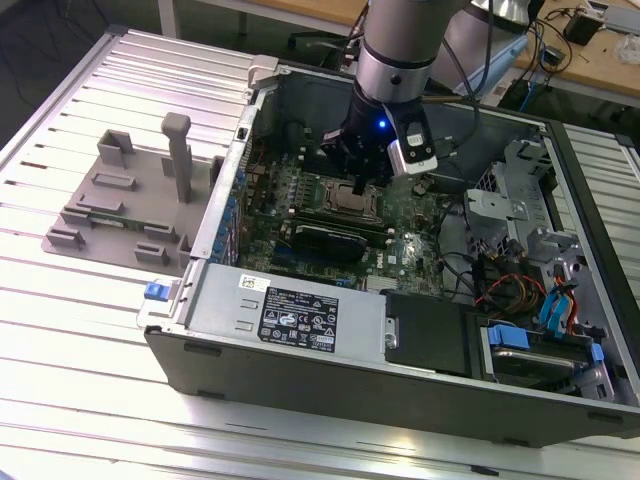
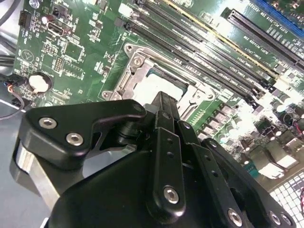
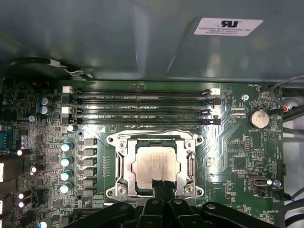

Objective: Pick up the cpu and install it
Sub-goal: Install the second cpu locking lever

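1. The cpu (image 3: 157, 167) is showing as a small flat square with a silvery-grey metal top and a thin pale rim.
2. It is lying flat and level inside the metal-framed socket (image 3: 155, 164) on the green motherboard (image 3: 237, 152), square to the frame.
3. In the second wrist view its top (image 2: 159, 86) is glaring bright white.
4. In the exterior view it (image 1: 352, 199) is sitting near the middle of the open case, toward 12 o'clock from the dark card.
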Controlling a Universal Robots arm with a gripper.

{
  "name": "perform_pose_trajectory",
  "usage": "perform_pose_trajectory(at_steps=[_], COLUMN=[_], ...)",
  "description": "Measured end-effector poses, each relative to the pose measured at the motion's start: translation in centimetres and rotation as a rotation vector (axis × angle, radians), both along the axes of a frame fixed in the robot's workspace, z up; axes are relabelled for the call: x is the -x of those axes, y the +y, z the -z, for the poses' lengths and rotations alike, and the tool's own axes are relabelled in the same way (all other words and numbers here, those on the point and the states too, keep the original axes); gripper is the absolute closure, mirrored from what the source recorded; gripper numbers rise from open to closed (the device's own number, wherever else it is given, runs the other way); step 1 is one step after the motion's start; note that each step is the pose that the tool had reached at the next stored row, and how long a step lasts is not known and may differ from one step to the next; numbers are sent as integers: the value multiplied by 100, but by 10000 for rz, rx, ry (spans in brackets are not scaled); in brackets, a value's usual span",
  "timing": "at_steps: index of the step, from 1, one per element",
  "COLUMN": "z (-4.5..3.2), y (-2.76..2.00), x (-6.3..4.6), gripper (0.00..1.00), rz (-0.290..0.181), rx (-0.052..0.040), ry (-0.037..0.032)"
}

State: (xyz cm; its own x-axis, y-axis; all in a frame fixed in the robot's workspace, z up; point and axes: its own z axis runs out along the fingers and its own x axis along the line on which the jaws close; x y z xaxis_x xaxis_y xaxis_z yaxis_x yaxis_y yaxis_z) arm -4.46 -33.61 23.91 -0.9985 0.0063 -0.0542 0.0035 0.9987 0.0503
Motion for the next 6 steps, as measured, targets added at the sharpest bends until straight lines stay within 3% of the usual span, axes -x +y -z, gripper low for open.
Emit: perform_pose_trajectory(at_steps=[6], z=[-17], y=[3], x=[0], gripper=[89], rz=[1], rx=[14], ry=[0])
